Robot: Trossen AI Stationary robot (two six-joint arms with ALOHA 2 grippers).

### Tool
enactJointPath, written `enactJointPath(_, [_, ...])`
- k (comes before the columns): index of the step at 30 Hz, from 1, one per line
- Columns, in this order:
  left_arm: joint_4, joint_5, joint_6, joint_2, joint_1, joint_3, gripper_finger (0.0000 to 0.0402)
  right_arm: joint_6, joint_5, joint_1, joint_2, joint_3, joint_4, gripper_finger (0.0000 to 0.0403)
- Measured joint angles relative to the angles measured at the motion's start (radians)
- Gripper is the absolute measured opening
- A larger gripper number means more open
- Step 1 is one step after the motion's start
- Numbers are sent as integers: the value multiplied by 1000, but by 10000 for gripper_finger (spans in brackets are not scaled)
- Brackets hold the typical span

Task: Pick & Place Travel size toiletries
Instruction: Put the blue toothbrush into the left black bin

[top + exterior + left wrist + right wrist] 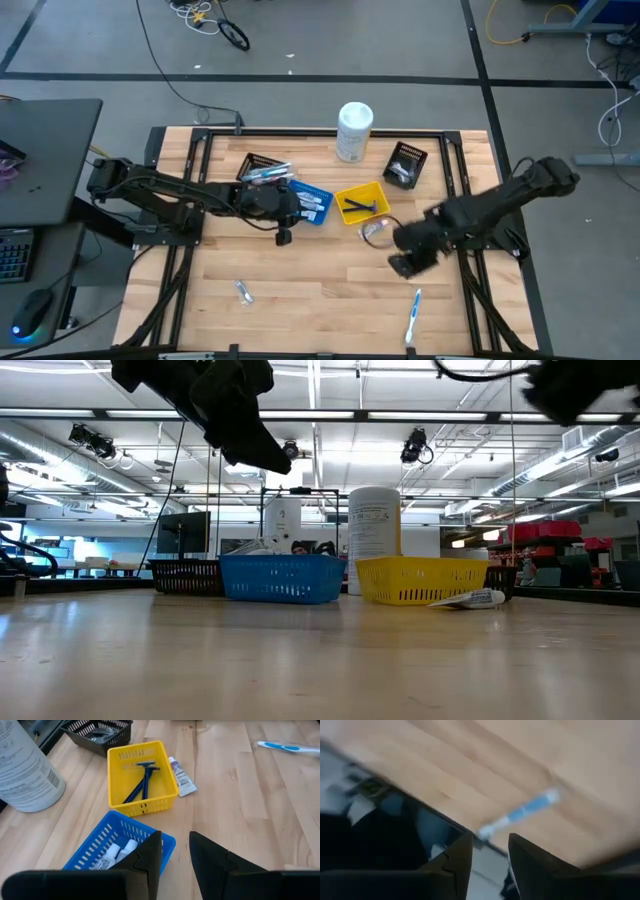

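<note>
My left gripper (285, 222) hangs open above the near edge of the blue bin (100, 851), which holds small white tubes (119, 852); nothing is between its fingers. Two dark-handled razors (141, 780) lie in the yellow bin (362, 203). A white tube (181, 776) lies flat on the table just in front of that bin's near side. My right gripper (405, 262) is open and empty above the table's right half. A blue-and-white toothbrush (413, 315) lies flat near the front edge, also seen blurred as the toothbrush (520, 812). A small pale item (243, 291) lies at the front left.
A large white canister (353, 130) stands at the far edge. Two black bins flank it: the left black bin (262, 168) holds toothbrushes, and the right black bin (405, 163) holds a pale item. Bare wood spreads across the table's near half.
</note>
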Motion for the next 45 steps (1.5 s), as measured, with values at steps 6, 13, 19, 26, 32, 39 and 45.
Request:
enactJointPath(6, [0,0,35,0,0,0,108,464,13,160,0,-42,29,133])
enactJointPath(13, [-10,0,122,0,0,0,108,761,39,261,17,-168,240,133])
enactJointPath(19, [-1,0,272,0,0,0,108,918,85,329,94,-282,523,133])
enactJointPath(26, [15,0,320,0,3,0,108,961,75,353,200,-325,625,133])
enactJointPath(32, [16,0,277,0,3,0,108,958,49,354,239,-326,616,133])
enactJointPath(39, [14,0,209,0,3,0,108,873,114,337,287,-329,574,133])
enactJointPath(45, [14,0,207,0,3,0,108,762,95,310,289,-385,605,117])
